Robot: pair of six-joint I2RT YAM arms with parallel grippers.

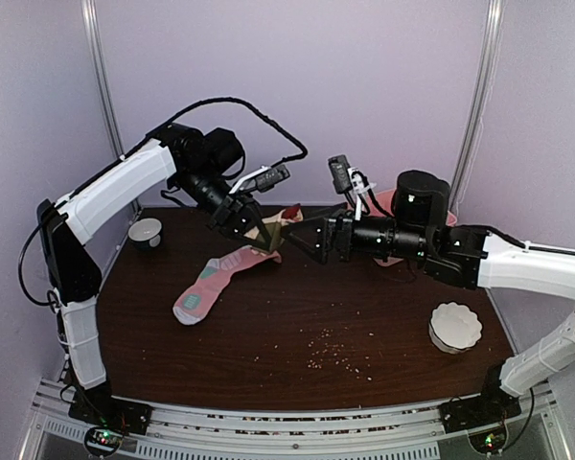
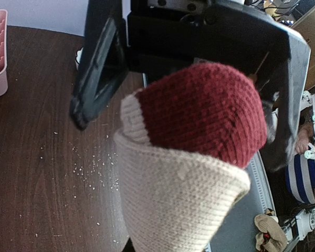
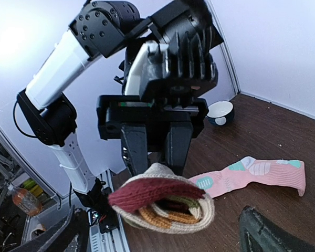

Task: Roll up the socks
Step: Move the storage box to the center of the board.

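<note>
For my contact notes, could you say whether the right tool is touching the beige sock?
Apart. Right wrist view: the right tool stands open, with gaps beside the beige sock.

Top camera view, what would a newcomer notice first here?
The bundled beige sock, partly maroon, hangs pinched in the left pincer above the back of the table. The right pincer faces it wide open, and the pink sock lies flat toward the left.
</note>
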